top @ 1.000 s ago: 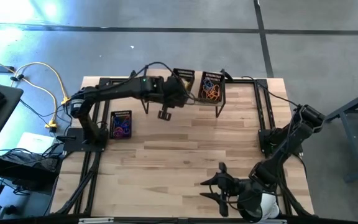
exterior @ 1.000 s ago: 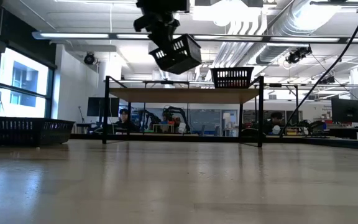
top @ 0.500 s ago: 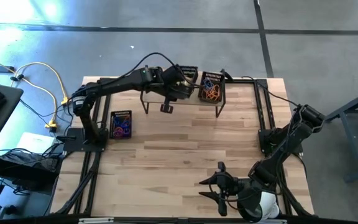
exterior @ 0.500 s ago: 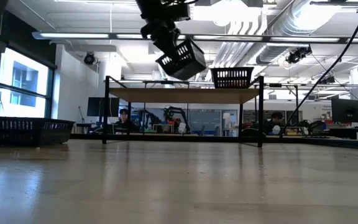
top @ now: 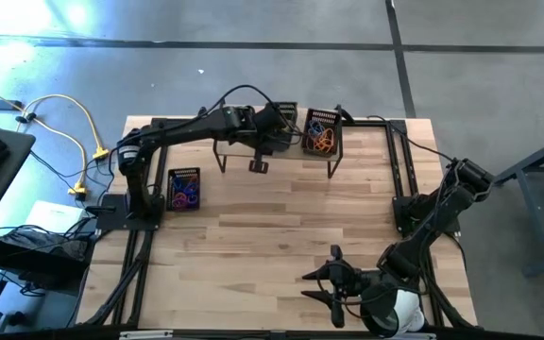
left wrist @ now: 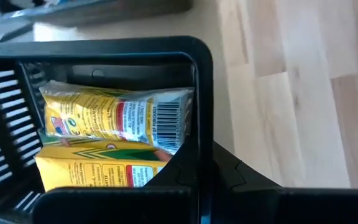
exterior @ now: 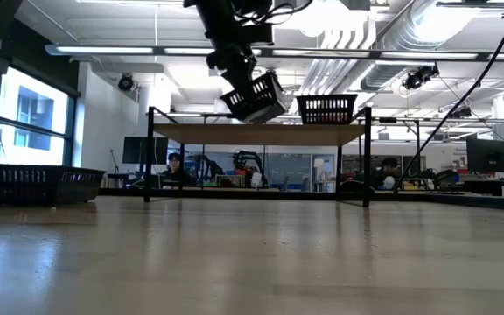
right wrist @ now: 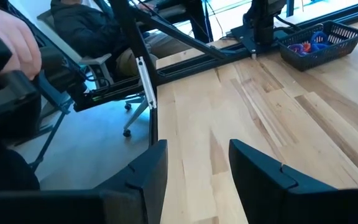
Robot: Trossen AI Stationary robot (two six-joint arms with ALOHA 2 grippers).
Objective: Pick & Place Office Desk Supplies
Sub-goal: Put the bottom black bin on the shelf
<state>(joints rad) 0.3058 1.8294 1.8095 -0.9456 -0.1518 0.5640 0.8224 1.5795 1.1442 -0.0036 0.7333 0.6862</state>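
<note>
- High view: the left arm reaches from its base at the bench's (top: pixel 281 246) left edge across to the far middle, elbow raised, with the left end effector (top: pixel 274 127) over the raised black rack (top: pixel 253 149) at the back.
- The left end effector is clamped on the rim of a black mesh basket (exterior: pixel 255 94), which in the low view hangs tilted in the air just above the rack's shelf, beside a second basket (exterior: pixel 327 108) that stands upright on that shelf.
- Left wrist view: the held basket's wall (left wrist: pixel 197 112) crosses the picture, and inside lie yellow-and-white packets (left wrist: pixel 114 118), one stacked against another.
- The second basket on the rack holds orange-red bands (top: pixel 321 140), with blue bands among them.
- A third basket (top: pixel 184 189) sits on the bench near the left arm's base, holding purple and blue loops (top: pixel 183 195).
- The right arm is folded low at the near right corner, the right end effector (top: pixel 333 281) pointing toward the bench's left; its fingers (right wrist: pixel 145 174) stand apart with nothing between them, well above the wood.
- Right wrist view: a seated person (right wrist: pixel 89 28) shows beyond the bench's edge.
</note>
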